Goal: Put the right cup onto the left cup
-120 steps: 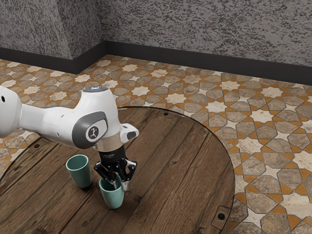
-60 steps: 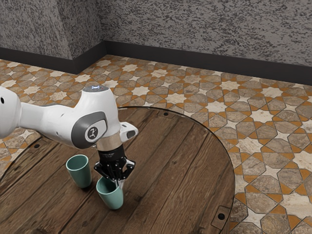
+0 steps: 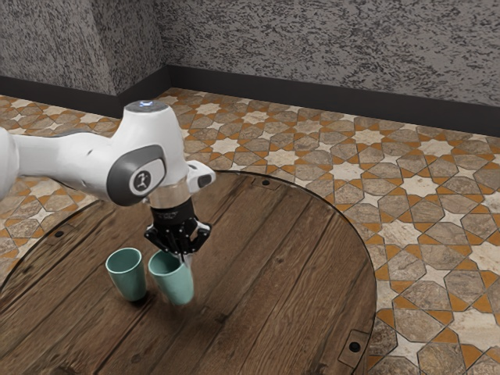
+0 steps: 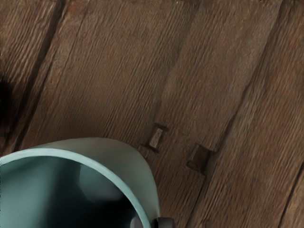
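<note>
Gripper (image 3: 185,261) closed to a narrow pinch on the wall of the right cup (image 3: 173,285), one finger (image 4: 136,223) inside the mouth and one outside, right at the rim (image 4: 118,184). Pictured close beside the left cup (image 3: 126,277) in the exterior view, mouth up, slightly tilted and apparently clear of the table (image 3: 273,273). Probably light, stiff and smooth, perhaps ceramic or hard plastic; best treated as breakable. Likely to swivel in so small a grip, with all the weight hanging to one side. Well taken on the wall farther from the left cup, leaving the tapered lower body free to enter the other mouth. Next, by all appearances, to be raised higher, carried across, levelled and lowered straight down, with care against knocking base on rim or tipping the standing cup. Teal, open-topped and narrowing toward the foot, both alike; a partial nesting more likely than a full one. Of contents, no sign in the upper part of either cup, save for the finger dipped into the one aloft; bottoms out of sight, so impossible to vouch for as empty.
</note>
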